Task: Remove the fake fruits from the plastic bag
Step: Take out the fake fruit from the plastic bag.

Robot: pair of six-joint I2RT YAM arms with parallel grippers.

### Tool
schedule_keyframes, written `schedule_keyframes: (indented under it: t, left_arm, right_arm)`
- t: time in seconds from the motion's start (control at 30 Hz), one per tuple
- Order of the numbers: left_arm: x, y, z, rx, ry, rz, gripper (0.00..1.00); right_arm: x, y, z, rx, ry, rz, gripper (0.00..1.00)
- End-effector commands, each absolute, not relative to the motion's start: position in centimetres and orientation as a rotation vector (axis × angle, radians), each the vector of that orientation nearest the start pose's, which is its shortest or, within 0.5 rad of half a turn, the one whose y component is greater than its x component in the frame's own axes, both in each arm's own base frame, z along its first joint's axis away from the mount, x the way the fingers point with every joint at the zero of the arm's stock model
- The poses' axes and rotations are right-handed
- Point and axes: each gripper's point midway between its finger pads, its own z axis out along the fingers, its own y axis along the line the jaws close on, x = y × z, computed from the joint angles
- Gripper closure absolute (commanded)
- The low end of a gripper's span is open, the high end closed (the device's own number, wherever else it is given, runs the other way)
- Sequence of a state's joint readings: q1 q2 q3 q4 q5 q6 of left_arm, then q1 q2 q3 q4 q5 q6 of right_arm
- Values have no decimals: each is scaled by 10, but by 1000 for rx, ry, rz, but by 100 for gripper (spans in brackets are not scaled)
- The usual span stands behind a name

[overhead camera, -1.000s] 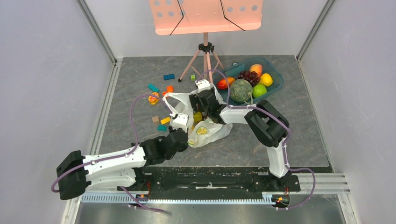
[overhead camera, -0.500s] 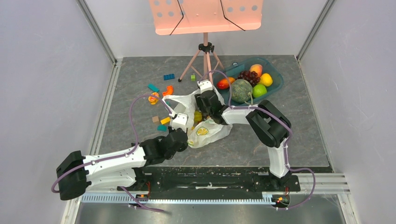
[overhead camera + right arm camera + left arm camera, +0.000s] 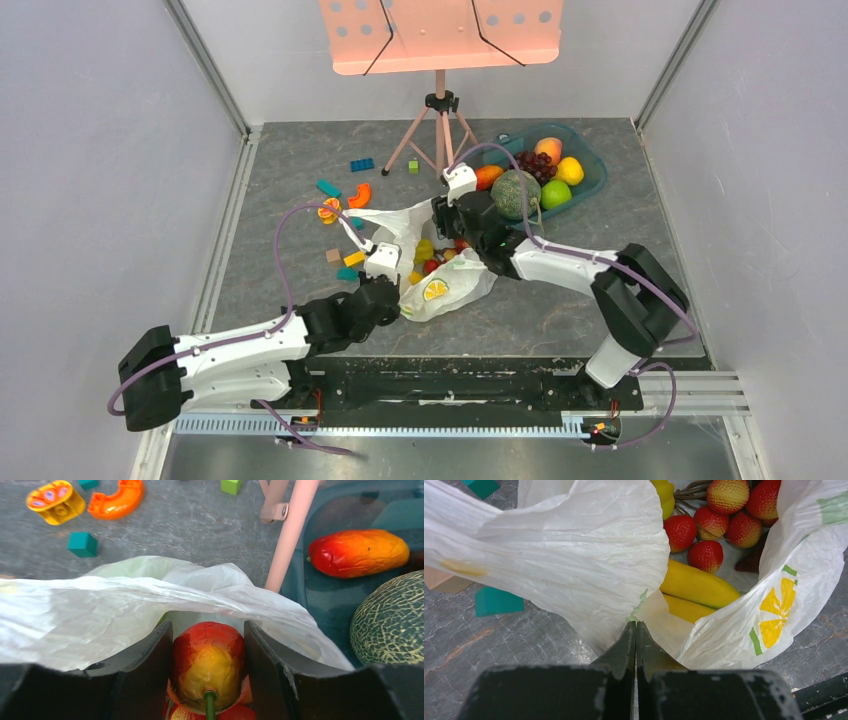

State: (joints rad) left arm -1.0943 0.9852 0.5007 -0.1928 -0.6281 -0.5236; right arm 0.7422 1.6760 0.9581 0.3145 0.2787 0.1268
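The plastic bag [image 3: 455, 285] lies crumpled in the middle of the floor, its mouth open toward the far side. My left gripper [image 3: 398, 292] is shut on the bag's near edge [image 3: 589, 555]; its jaws [image 3: 636, 626] are pressed together on the film. Inside lie the yellow banana bunch [image 3: 696, 586] and the cluster of red-pink balls [image 3: 719, 510]. My right gripper [image 3: 452, 238] reaches into the bag mouth and is shut on a smooth red-yellow fruit, with the bag's rim [image 3: 125, 610] just beyond it.
A teal tray [image 3: 592, 165] at the back right holds a netted melon [image 3: 392, 617], a mango [image 3: 357, 552], grapes and other fruits. A pink music-stand leg [image 3: 290, 535] stands just behind the bag. Toy blocks [image 3: 340, 190] lie scattered to the left.
My right arm has swung its elbow out to the right and the gripper has shifted right and back with the red-yellow fruit. The bag mouth has opened wider. The left gripper has held still.
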Motion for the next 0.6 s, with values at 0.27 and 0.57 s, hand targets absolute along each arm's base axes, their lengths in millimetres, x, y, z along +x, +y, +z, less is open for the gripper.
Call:
schedule_keyframes:
  t: [0.27,0.57]
  left_arm:
    - [203,-201,107,200,2085,-287,98]
    - [202,-205,109,215,2094,-300,98]
  right_arm:
    - [351,291,204,-445,1811,472,58]
    - [357,285,260,-407,1815,495,64]
